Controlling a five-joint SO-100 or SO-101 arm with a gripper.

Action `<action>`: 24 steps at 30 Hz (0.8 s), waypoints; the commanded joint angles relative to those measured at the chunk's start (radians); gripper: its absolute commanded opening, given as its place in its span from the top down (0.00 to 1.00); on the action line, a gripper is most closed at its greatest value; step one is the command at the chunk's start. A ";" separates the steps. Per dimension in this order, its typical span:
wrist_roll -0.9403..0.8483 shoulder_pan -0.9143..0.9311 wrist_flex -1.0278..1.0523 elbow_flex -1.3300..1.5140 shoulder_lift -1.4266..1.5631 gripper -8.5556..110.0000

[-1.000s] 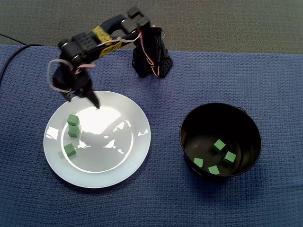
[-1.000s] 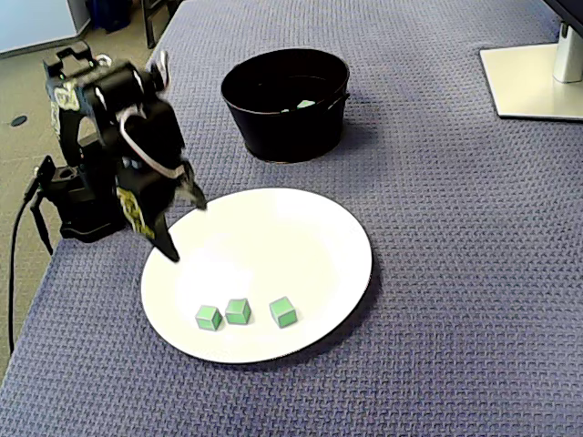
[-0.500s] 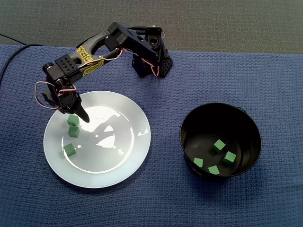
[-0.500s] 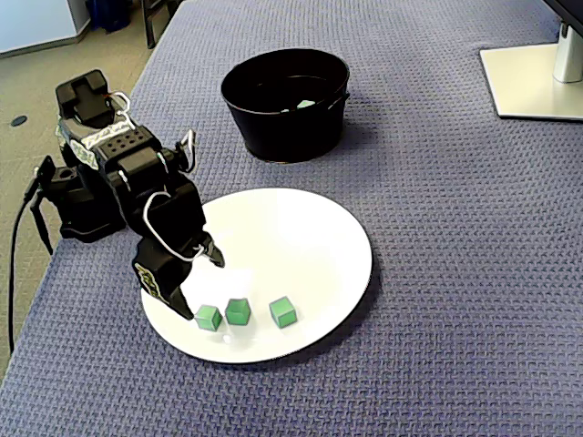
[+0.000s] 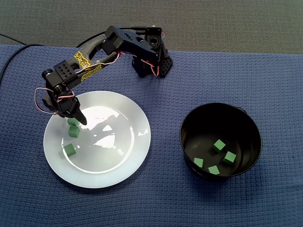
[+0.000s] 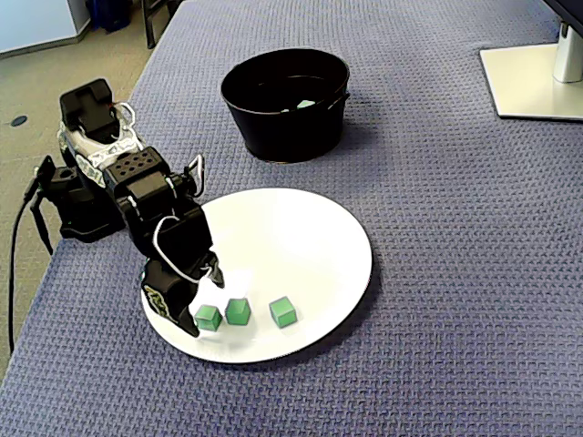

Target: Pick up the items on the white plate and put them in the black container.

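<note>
Held the gripper (image 6: 206,307) low at the edge of the plate (image 6: 310,228) farthest from the container, jaws apart either side of the end cube (image 6: 208,318) in a row of three along that edge, with four more cubes (image 5: 218,144) lying in the container (image 5: 187,124), well apart from the plate on the cloth (image 6: 455,273).

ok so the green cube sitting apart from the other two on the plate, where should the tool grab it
Take the lone green cube by two opposite side faces, coming straight down from above. It sits flat on the white plate, with bare plate all round and a clear gap to the next cube, so there should be room on either side.
</note>
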 commanded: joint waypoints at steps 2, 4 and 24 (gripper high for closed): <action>-0.015 0.015 -0.015 -0.023 0.005 0.74; -0.015 0.017 -0.015 -0.023 0.002 0.79; 0.669 -0.110 -0.014 -0.141 0.371 0.93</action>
